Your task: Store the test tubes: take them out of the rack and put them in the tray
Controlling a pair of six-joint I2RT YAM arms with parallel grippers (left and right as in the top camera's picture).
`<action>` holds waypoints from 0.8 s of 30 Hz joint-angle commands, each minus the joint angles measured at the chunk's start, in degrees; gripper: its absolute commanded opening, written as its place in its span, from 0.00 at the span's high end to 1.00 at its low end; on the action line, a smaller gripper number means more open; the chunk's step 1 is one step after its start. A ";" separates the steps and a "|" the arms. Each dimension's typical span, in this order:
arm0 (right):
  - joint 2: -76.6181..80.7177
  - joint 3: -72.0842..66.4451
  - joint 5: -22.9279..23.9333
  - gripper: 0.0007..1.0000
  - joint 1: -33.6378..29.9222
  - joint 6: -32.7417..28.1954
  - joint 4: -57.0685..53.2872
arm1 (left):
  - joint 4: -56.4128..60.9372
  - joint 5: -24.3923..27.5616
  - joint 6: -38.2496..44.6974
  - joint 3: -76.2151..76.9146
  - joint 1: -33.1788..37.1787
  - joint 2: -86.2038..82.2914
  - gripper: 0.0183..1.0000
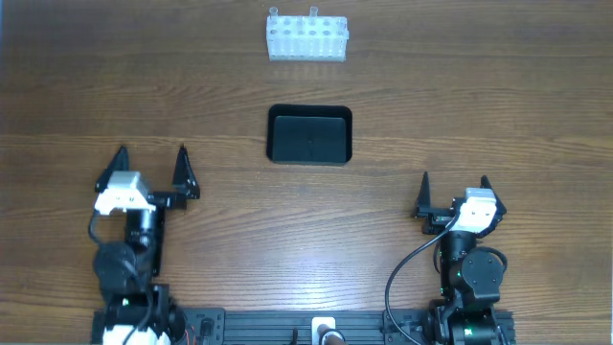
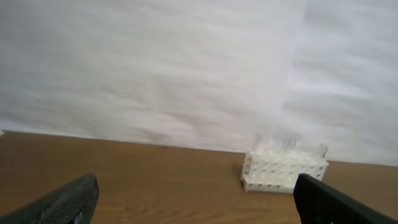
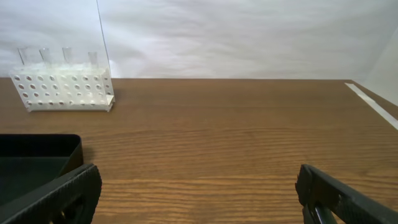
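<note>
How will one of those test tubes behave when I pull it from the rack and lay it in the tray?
The test tubes look clear, thin and smooth, so probably light, slippery and breakable under a hard squeeze. Being round, one would likely roll once laid in the flat tray, though its rim should stop it.

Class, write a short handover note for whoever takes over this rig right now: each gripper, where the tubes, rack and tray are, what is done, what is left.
Left gripper: open, holding nothing, well above the table near its base.
Right gripper: open, holding nothing, likewise near its base.
Rack: at the far side of the table, test tubes standing upright in it; four show from the right wrist.
Tray: between the rack and the arms, with nothing in it.
Done: nothing.
Left: move every tube from the rack to the tray.
</note>
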 commanded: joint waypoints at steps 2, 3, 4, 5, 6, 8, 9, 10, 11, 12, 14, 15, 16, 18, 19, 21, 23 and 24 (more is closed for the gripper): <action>-0.52 -0.42 -0.48 0.01 -0.42 0.11 -0.09 | 2.95 3.54 0.68 11.23 -0.17 18.45 0.00; -0.52 -0.42 -0.46 0.01 -0.42 0.11 -0.09 | 2.78 4.20 0.68 13.46 -0.31 21.55 0.00; -0.52 -0.42 -0.48 0.01 -0.42 0.11 -0.09 | 2.56 4.35 0.68 16.20 -0.76 25.11 0.00; -0.52 -0.42 -0.46 0.01 -0.42 0.11 -0.09 | 2.25 4.31 0.70 18.51 -1.33 28.04 0.00; -0.52 -0.42 -0.46 0.01 -0.42 0.11 -0.09 | 1.53 4.11 0.76 21.64 -2.10 31.67 0.00; -0.52 -0.42 -0.46 0.01 -0.42 0.11 -0.09 | -0.48 3.45 0.87 26.56 -3.37 36.61 0.00; -0.52 -0.42 -0.48 0.01 -0.42 0.11 -0.09 | -1.73 2.71 0.87 29.03 -4.04 38.93 0.00; -0.52 -0.42 -0.48 0.01 -0.42 0.11 -0.09 | -3.13 1.75 0.87 31.80 -4.87 41.57 0.00; -0.52 -0.42 -0.46 0.01 -0.42 0.11 -0.09 | -4.35 0.72 0.90 34.14 -5.57 43.71 0.00; -0.52 -0.42 -0.46 0.01 -0.42 0.11 -0.09 | -5.66 -0.48 0.90 36.83 -6.38 46.18 0.00; -0.52 -0.42 -0.46 0.01 -0.42 0.11 -0.09 | -8.76 -2.60 0.87 43.47 -8.26 52.13 0.00; -0.52 -0.42 -0.46 0.01 -0.42 0.11 -0.09 | -9.73 -2.86 0.90 45.70 -8.83 54.29 0.00; -0.52 -0.42 -0.46 0.01 -0.42 0.11 -0.09 | -10.62 -3.04 0.90 47.82 -9.29 56.19 0.00; -0.52 -0.42 -0.46 0.01 -0.42 0.11 -0.09 | -11.82 -3.30 0.87 51.63 -10.14 60.11 0.00; -0.52 -0.42 -0.46 0.01 -0.42 0.11 -0.09 | -12.26 -3.52 0.87 53.53 -10.60 62.29 0.00; -0.52 -0.42 -0.48 0.01 -0.42 0.11 -0.09 | -13.03 -4.39 0.85 56.81 -11.41 66.14 0.00; -0.52 -0.42 -0.46 0.01 -0.42 0.11 -0.09 | -13.29 -4.96 0.85 59.84 -12.07 69.92 0.00; -0.52 -0.42 -0.46 0.01 -0.42 0.11 -0.09 | -13.44 -4.96 0.85 61.75 -12.41 72.26 0.00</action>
